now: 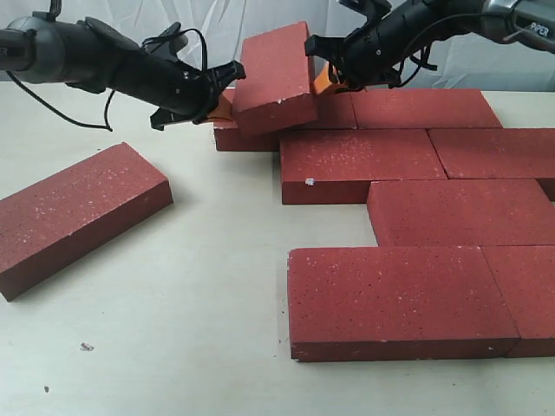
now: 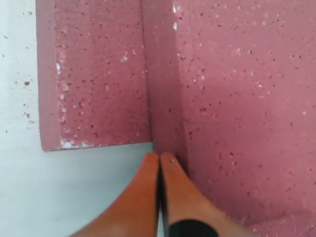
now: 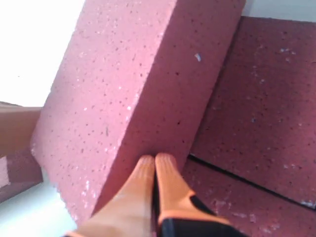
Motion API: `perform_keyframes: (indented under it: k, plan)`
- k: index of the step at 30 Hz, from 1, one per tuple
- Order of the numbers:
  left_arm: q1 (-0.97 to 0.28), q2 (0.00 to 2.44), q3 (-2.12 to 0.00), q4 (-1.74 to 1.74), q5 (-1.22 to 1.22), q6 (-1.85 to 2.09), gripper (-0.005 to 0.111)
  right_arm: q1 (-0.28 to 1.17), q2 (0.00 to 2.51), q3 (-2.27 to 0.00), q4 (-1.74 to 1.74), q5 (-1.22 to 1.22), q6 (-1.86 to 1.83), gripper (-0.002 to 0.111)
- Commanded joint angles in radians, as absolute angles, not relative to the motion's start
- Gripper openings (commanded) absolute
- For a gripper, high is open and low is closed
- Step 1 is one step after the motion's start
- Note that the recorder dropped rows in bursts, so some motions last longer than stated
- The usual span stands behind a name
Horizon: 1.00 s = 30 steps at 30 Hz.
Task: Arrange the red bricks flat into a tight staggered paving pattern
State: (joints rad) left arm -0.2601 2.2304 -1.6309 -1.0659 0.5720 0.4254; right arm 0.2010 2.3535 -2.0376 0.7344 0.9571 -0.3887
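Tipped up at upper centre of frame, over the laid rows [image 1: 364,163]: one red brick [image 1: 276,78], squeezed between left tool [image 1: 223,102] and right tool [image 1: 322,81], both shut tight, gripping nothing. Best lowered evenly, then nudged flush.

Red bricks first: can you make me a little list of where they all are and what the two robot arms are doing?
tilted brick: leaning up at the back, lower end at the back row of laid bricks
laid bricks: flat, staggered rows, close together, on the right
loose brick: flat on the table, alone on the left
left jaws: shut, tips against the tilted brick's left side
right jaws: shut, tips against its right side
not yet done: tilted brick not flat, loose brick not in the pattern
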Motion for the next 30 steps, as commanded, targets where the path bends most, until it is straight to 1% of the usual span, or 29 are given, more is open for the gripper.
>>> perform_keyframes:
  k: [1,9,14,22,24,30]
  plan:
    - [-0.272,2.171,-1.637,-1.009,0.670,0.429,0.000,0.247,2.312,-2.041,0.745,1.062,-0.413,-0.001]
    - [-0.272,2.095,-1.631,-0.847,0.761,0.420,0.000,0.305,2.240,-2.005,0.659,1.085,-0.388,-0.001]
    - [-0.272,2.042,-1.563,-0.811,0.766,0.420,0.000,0.340,2.172,-1.919,0.622,1.080,-0.388,-0.001]
    - [-0.272,1.928,-1.404,-0.762,0.734,0.427,0.000,0.369,2.048,-1.647,0.618,0.962,-0.392,-0.001]
    - [-0.272,1.889,-1.337,-0.754,0.722,0.430,0.000,0.392,2.003,-1.556,0.616,0.931,-0.411,-0.001]
    - [-0.272,1.770,-1.113,-0.718,0.676,0.474,0.000,0.524,1.870,-1.292,0.611,0.759,-0.432,-0.001]
